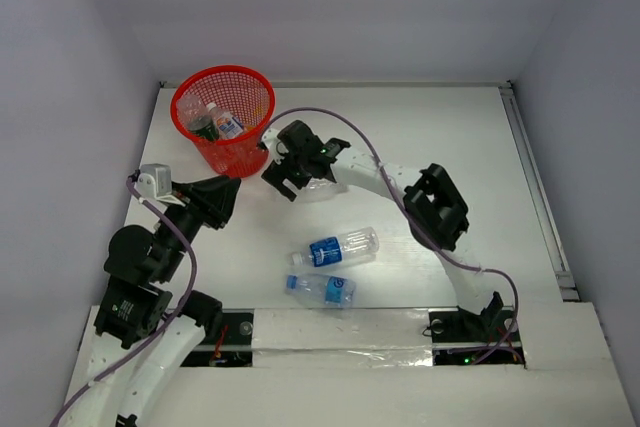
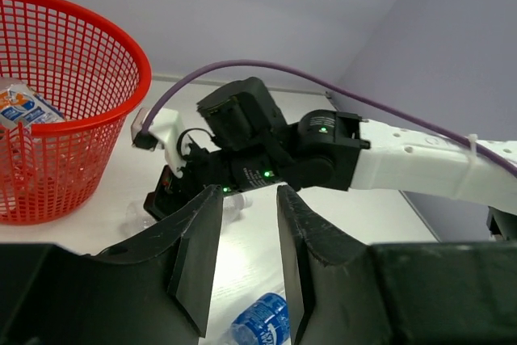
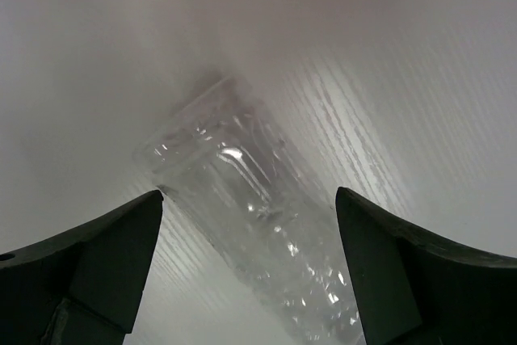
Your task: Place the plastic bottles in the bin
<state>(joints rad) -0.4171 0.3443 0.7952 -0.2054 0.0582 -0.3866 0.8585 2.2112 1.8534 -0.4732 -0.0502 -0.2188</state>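
Note:
The red mesh bin (image 1: 222, 117) stands at the back left with two bottles (image 1: 228, 125) inside it. One of them shows through the mesh of the bin (image 2: 73, 119) in the left wrist view. My right gripper (image 1: 285, 179) hangs low beside the bin, open, its fingers on either side of a clear unlabelled bottle (image 3: 250, 224) that lies on the table. Nothing grips that bottle. Two blue-labelled bottles (image 1: 335, 247) (image 1: 322, 289) lie in the middle front. My left gripper (image 1: 230, 199) points toward the right gripper, its jaws a narrow gap apart and empty (image 2: 246, 264).
The right arm (image 1: 435, 207) arches across the table's right half, with its purple cable looping toward the bin. White walls close the table at the back and sides. A blue-labelled bottle (image 2: 262, 321) lies below the left fingers.

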